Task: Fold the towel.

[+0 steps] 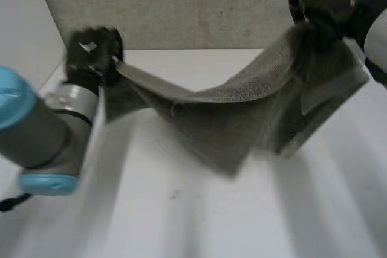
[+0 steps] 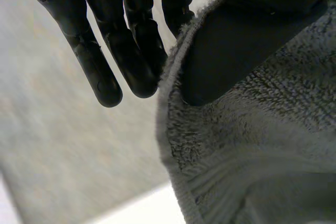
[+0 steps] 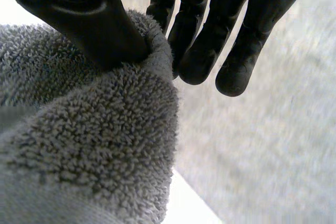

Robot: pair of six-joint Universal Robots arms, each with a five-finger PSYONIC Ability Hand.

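**Q:** Which objects are figured, and how many of each?

**A:** One towel (image 1: pixel 230 119), two hands, one table (image 1: pixel 181 216) and one panel (image 1: pixel 181 4) are counted. The towel is of grey terry cloth with a looped, nubbly pile. A flat woven band is seen near its hem in the left wrist view. The table is smooth and white. The panel behind it, across the upper frame, is grey and faintly speckled.

**Q:** Where is the towel located, and what shape is taken?

**A:** It is held in the air above the table and stretched from centre left to upper right of the frame. Its upper edge sags in a shallow curve between the two grips. The rest hangs in loose folds to a low point near the centre; whether that point touches the table cannot be told.

**Q:** How are the hands set?

**A:** The left hand (image 1: pixel 94 55), glossy black, is closed on the towel's end at centre left, the edge pinched between the thumb and nearly straight fingers. The right hand (image 1: pixel 323 4), at upper right, is held higher and is likewise clamped on the opposite end, with cloth bunched under the thumb against the fingers. The left arm (image 1: pixel 42 131), grey with light-blue caps, is seen at lower left.
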